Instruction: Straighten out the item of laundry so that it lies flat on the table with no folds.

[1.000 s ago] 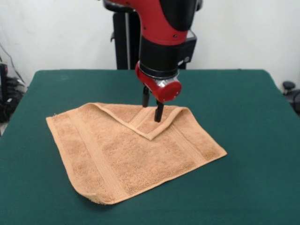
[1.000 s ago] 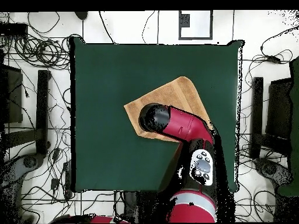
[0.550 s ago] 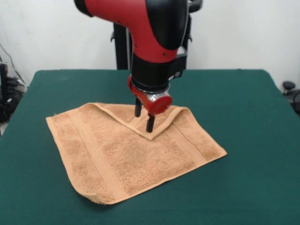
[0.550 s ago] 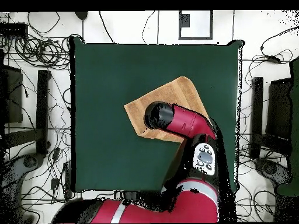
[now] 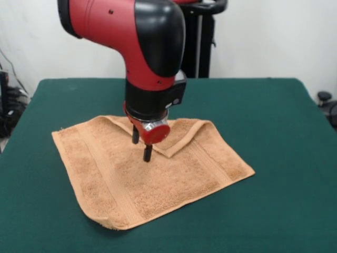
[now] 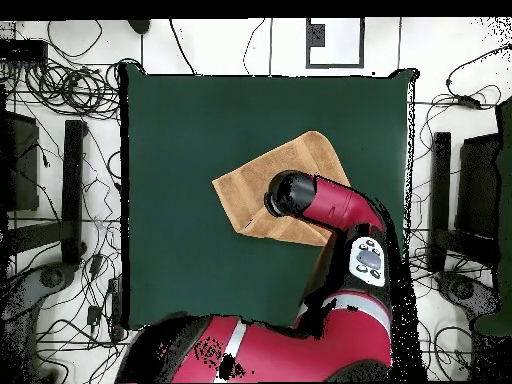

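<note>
a: starting at the near edge, what have you got?

b: the towel (image 5: 147, 174) is spread on the green table (image 5: 274, 211), nearest corner rounded and a little puffed at the hem. most of the near half lies flat, with one woven band running up the left side and another along the right.

a: and further back?

b: that's where the trouble is. the far corner is folded over toward the middle, a triangular flap (image 5: 174, 138) lying on top of the cloth with its point aimed at the camera. from overhead the towel (image 6: 285, 170) sits skewed, roughly mid-table, partly under my arm.

a: where's your claw?

b: my claw (image 5: 141, 144) hangs low over the cloth, just beside the flap's left edge, close to the surface. two dark fingers (image 5: 148, 153) show with a gap between them, so i'd call it parted, nothing pinched. whether the tips actually touch the terry, i can't tell.

a: so which step is this?

b: i judge it's the reach for the flap. one fold left to undo, the rest of the job looks nearly there.

a: and the next move?

b: it calls for catching only the top layer near the flap's point, not the cloth beneath, then carrying it back toward the far side so the corner opens out. grab both layers and i'd drag the whole towel instead.
</note>
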Tool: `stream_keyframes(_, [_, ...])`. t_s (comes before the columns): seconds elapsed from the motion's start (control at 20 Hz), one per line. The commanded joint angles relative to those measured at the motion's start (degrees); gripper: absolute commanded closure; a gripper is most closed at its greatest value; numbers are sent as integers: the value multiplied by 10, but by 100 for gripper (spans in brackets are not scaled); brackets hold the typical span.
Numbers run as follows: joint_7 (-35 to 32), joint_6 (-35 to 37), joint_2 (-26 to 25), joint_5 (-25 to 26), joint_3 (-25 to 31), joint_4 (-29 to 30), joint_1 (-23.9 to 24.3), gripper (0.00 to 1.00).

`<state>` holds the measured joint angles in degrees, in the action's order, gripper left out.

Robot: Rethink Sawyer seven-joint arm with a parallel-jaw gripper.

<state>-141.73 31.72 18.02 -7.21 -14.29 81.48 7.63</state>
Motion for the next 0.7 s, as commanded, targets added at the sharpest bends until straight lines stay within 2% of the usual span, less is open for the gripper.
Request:
stream_keyframes(0.05, [-24, -25, 1, 14, 47, 5, -11, 0])
stream_keyframes(0.25, [-18, -12, 20, 16, 50, 20, -16, 0])
stream_keyframes(0.45, [-37, 25, 58, 8, 39, 46, -45, 0])
stream_keyframes(0.7, [-51, 34, 65, 0, 35, 53, -57, 0])
